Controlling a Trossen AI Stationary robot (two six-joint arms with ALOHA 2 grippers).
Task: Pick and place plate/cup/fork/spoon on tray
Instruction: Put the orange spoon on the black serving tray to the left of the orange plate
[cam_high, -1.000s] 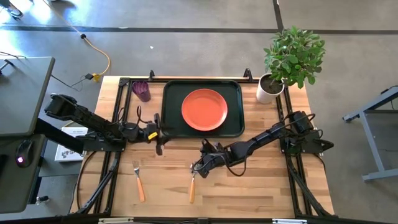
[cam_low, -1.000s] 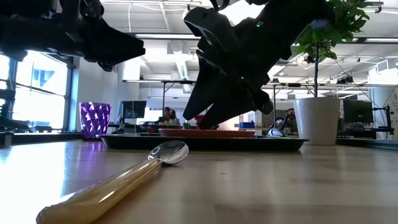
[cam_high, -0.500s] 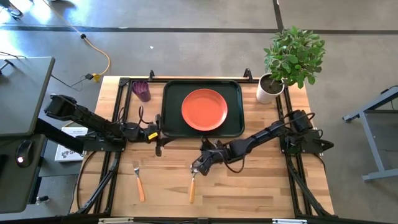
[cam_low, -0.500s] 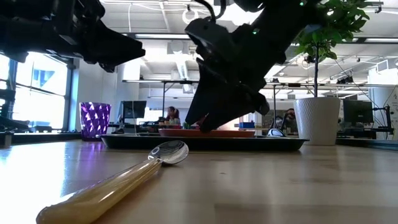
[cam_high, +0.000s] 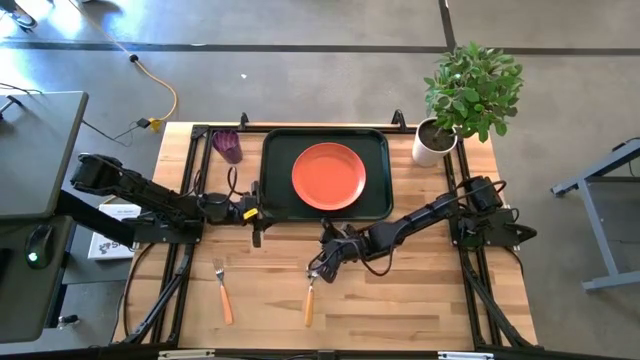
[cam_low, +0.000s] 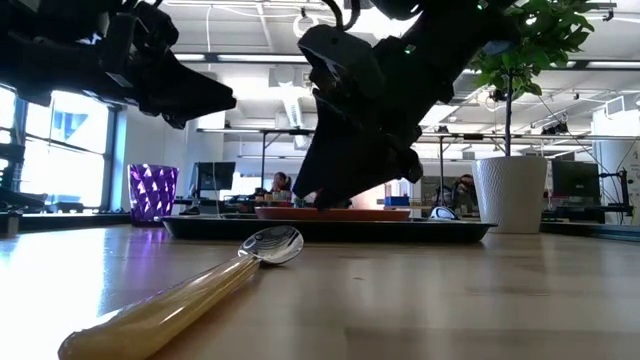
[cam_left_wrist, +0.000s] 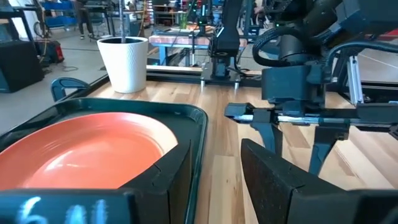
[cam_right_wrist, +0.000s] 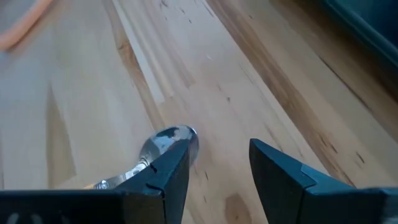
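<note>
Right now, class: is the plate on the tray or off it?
On it. The high view shows the plate lying flat inside the rim of the tray, while the spoon lies on the table.

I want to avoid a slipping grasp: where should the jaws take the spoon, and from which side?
Grip the spoon at its narrow neck just behind the bowl, from straight above. It lies flat on the table, and the open right gripper hangs over that end.

Overhead camera is looking straight down; table-level camera is facing across. Both are sharing the silver-bowled, orange-handled spoon (cam_high: 309, 296) (cam_low: 200, 284).
</note>
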